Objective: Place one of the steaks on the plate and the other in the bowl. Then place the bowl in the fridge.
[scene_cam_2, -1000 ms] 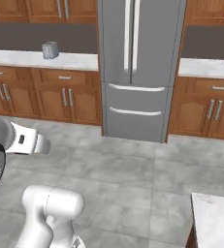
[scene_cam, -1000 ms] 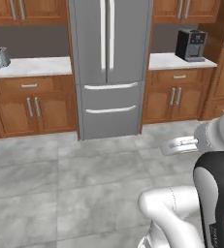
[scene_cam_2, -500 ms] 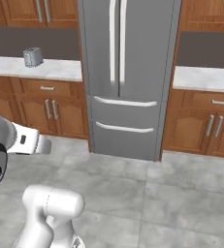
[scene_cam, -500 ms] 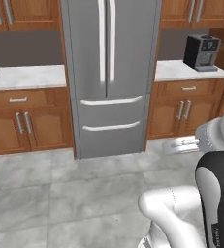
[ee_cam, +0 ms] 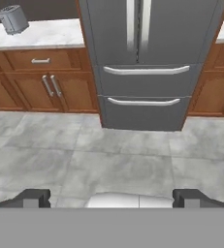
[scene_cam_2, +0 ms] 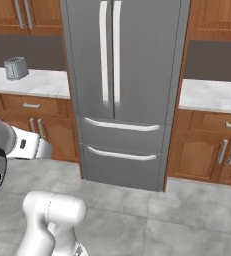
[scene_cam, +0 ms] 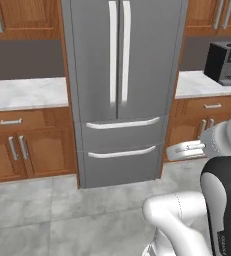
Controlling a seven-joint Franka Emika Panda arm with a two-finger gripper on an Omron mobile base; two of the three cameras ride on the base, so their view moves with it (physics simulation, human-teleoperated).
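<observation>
The fridge (scene_cam: 121, 95) stands square ahead of the base, tall and grey, both upper doors shut with their long pale handles side by side, and its two drawers below shut as well. To either side run wooden cabinets (scene_cam_2: 212, 150) under a pale marble table (scene_cam: 24, 92); the left stretch carries a small grey toaster (scene_cam_2: 16, 68) and the right stretch a dark coffee machine (scene_cam: 226, 62). Grey tiled floor (ee_cam: 84, 160) lies bare between the robot and the fridge. The tool (ee_cam: 111, 198) hangs low over that floor, aimed at the fridge's drawers, its two dark fingertips (ee_cam: 33, 197) spread as wide as they go and nothing between them. No steak, plate or bowl can be found in these views, so the meat has not been picked up and the bowl is nowhere near the fridge; where they sit cannot be told from here. My reading is that this is the approach stage, with the sorting of the steaks not yet begun, and the fridge can be opened with an empty tool. The next move likely calls for the base to drive up to the fridge, then for the arm to reach to its handles with the fingers wide apart.
</observation>
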